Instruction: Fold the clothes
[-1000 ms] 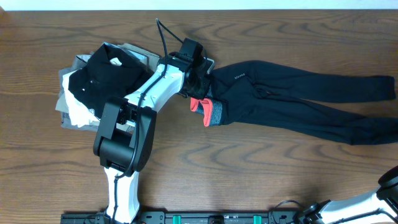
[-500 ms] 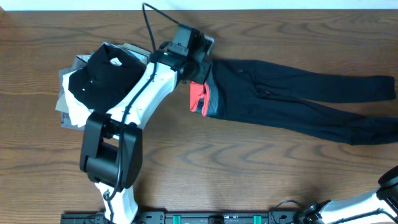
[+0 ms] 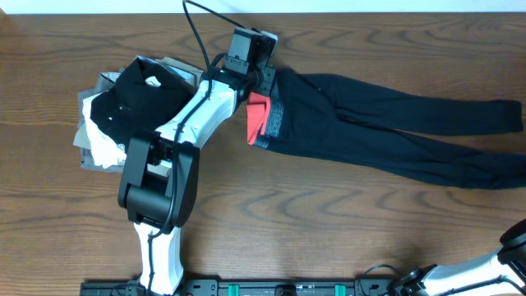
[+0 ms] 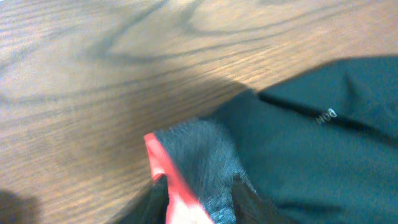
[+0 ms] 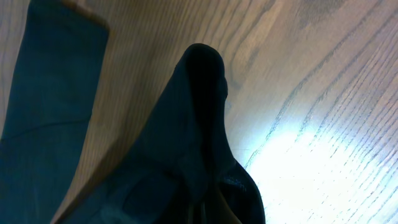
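Observation:
The black leggings (image 3: pixel 370 123) lie stretched across the table, legs running to the right edge. Their coral-red and grey waistband (image 3: pixel 265 119) is at the left end. My left gripper (image 3: pixel 258 82) is opening at the waistband's far edge. In the left wrist view the waistband (image 4: pixel 199 155) rises between the two dark fingers of my left gripper (image 4: pixel 199 211). My right gripper (image 5: pixel 211 214) is outside the overhead view. In the right wrist view a ridge of black legging fabric (image 5: pixel 186 124) is drawn up into its jaws, which look shut on it. Another leg end (image 5: pixel 50 93) lies flat to the left.
A pile of other clothes sits at the left: a black collared shirt (image 3: pixel 140 99) on top of white and grey garments (image 3: pixel 94 144). My left arm (image 3: pixel 164 181) reaches over it from the front edge. Part of my right arm (image 3: pixel 514 242) shows at the bottom right corner.
My left gripper has pulled the waistband toward the far edge and slightly left. The crumpled waist has spread out, and the waistband now hangs taller and straighter. The legs have shifted a little.

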Motion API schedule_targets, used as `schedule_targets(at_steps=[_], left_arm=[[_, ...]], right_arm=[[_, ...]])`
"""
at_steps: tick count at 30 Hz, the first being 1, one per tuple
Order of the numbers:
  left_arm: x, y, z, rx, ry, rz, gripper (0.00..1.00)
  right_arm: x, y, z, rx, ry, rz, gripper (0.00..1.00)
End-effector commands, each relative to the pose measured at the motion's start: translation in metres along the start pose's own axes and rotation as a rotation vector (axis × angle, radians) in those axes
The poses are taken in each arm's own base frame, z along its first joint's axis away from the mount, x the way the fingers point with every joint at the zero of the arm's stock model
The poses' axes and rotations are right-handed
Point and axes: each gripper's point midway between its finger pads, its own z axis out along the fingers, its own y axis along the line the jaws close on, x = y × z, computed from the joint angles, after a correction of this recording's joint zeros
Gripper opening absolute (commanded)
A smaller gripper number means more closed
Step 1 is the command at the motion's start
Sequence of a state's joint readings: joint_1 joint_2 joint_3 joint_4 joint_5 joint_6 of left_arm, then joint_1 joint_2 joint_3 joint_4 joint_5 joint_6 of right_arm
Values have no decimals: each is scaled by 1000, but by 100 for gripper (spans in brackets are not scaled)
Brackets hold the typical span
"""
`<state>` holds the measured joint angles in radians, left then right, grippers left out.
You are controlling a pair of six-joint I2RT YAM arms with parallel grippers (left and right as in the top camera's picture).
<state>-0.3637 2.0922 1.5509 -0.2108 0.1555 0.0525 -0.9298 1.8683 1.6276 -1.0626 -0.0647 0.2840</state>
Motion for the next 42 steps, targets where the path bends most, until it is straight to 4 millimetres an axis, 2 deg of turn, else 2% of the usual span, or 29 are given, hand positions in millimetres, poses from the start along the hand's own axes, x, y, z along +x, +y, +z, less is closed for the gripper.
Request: schedule_targets(at_steps=[1,2,3,7,11,13,17,20,22,25,27,30,37,40,42], left_arm=[[-9,13,-3,-30,-23,-68,67],[-7,15,-6,-33,-14,-81,73],[-3,17,-9,-36,7,-87,75],[34,17,-23,-35,168,-109,78],[73,-11,-33,105,340,-147,78],[82,-23,-37,147,384,-154,78],[85,-34,-38,169,393,-81,77],[86,-40,-38,181,392,-40,72],[92,-41,-41,182,419,-42,63],[112,-45,-51,191,512,-57,54],[127,-56,-63,258,586,-62,46],[148,-70,-85,337,706,-110,39],[175,-88,-125,414,901,-202,37],[176,-87,-130,427,901,-161,35],[175,-76,-126,365,881,-117,34]], right_arm=[[0,5,-4,-8,-6,-17,1],[0,5,-4,-8,-6,-17,1],[0,5,-4,-8,-6,-17,1],[-1,5,-4,-9,-8,-16,1],[-2,5,-4,-11,-13,-17,1],[-2,5,-4,-11,-14,-17,1],[-3,5,-4,-11,-16,-17,1],[-3,5,-4,-11,-16,-17,1],[-3,5,-4,-11,-16,-17,1],[-3,5,-4,-11,-16,-17,1],[-3,5,-4,-11,-16,-17,1],[-3,5,-4,-11,-16,-17,1],[-3,5,-4,-11,-16,-17,1],[-3,5,-4,-11,-16,-17,1],[-3,5,-4,-11,-18,-17,1]])
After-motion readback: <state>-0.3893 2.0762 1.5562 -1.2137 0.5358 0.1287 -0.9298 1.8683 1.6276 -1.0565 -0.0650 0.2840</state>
